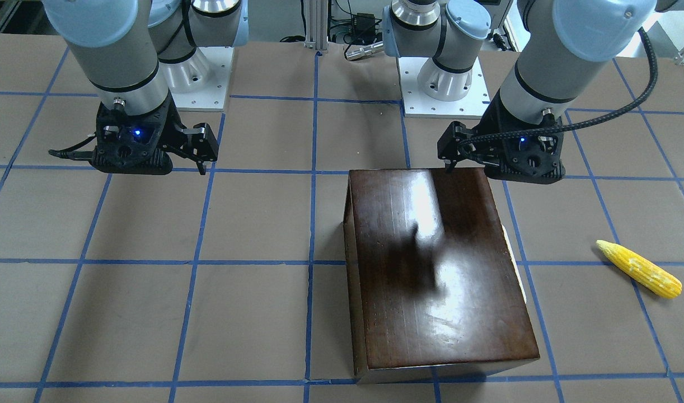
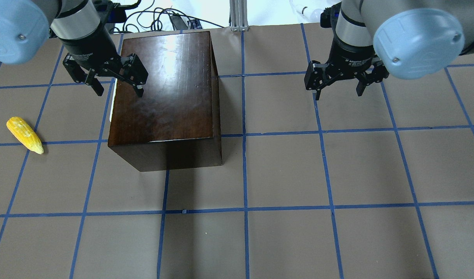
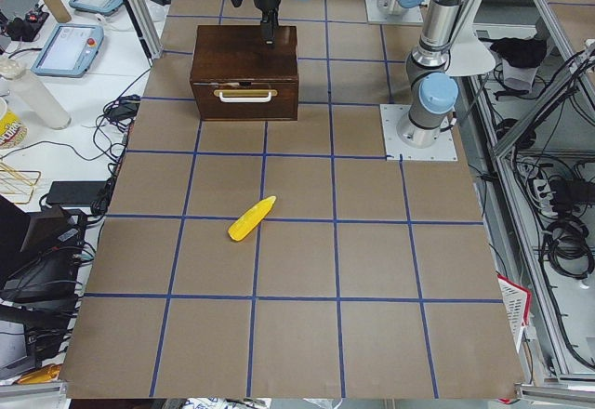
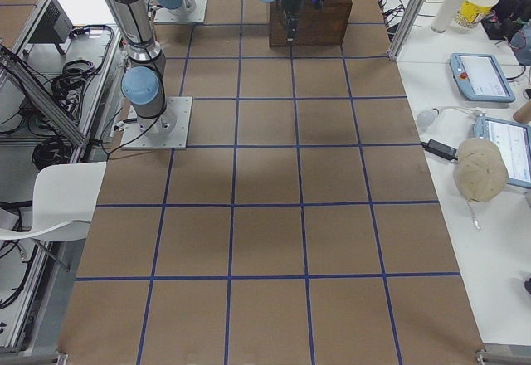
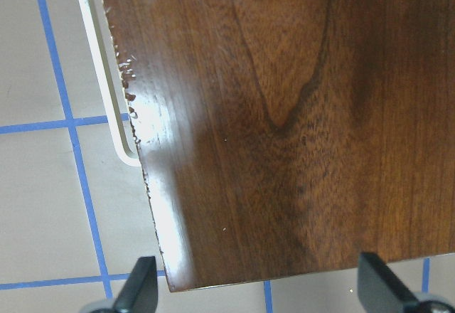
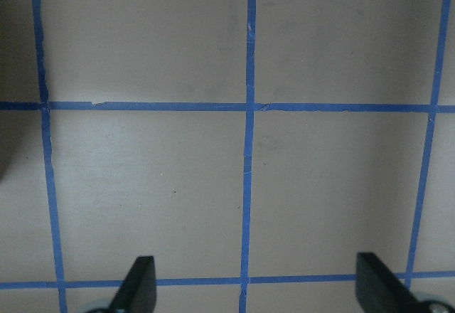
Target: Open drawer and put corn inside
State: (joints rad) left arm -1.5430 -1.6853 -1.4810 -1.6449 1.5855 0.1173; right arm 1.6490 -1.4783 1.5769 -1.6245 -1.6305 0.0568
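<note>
Overhead exterior view puts the task at its start: by my reading, neither of its 2 steps is done. The drawer point(image 3: 244, 107) looks fully shut in the dark wooden box point(image 2: 163, 89), its front flush in the left-side view, though that camera is far off, so a slight gap can't be ruled out. Its white handle point(image 5: 106, 78) shows past the box's edge in the left wrist view, with nothing on it.

The corn point(image 2: 24, 135) lies on the brown table point(image 2: 338, 174), out on the robot's left, well apart from the box and from both arms.

The left gripper point(image 2: 119, 91) hangs above the box's top near the handle side, fingers spread and empty. The right gripper point(image 2: 338, 93) is over bare table on the other side, also spread wide with nothing between its fingers.

What's left is everything: get to the handle, pull the drawer out, pick up the corn and set it inside.
</note>
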